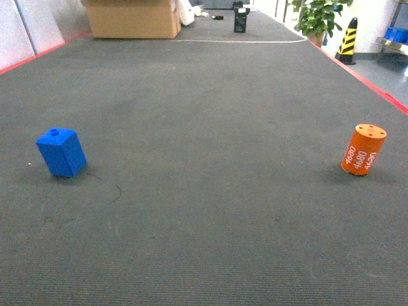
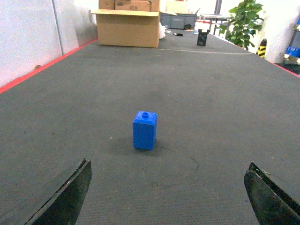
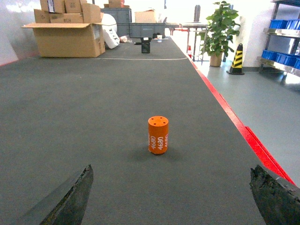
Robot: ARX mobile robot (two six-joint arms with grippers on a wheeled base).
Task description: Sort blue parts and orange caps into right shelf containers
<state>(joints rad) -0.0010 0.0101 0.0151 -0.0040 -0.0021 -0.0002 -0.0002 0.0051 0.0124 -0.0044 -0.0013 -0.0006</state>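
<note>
a blue part [image 1: 61,152] is standing upright on the dark mat [image 1: 204,191] at the near left, its stud facing up, and an orange cap [image 1: 364,150] is standing upright at the near right, well apart from it. the left gripper [image 2: 168,197] is hovering low just short of the blue part, its fingers [image 2: 65,197] spread wide and holding nothing. the right gripper [image 3: 173,199] is sitting the same way short of the orange cap, fingers [image 3: 70,199] wide apart, nothing between them. far off at the left a cardboard box [image 1: 132,18] is lying open, and a potted plant [image 1: 317,18] and a striped cone [image 1: 347,41] are standing at the far right. blue crates [image 3: 283,24] are resting on a steel shelf [image 3: 281,65] at the far right, beyond the red edge line [image 3: 234,122].
</note>
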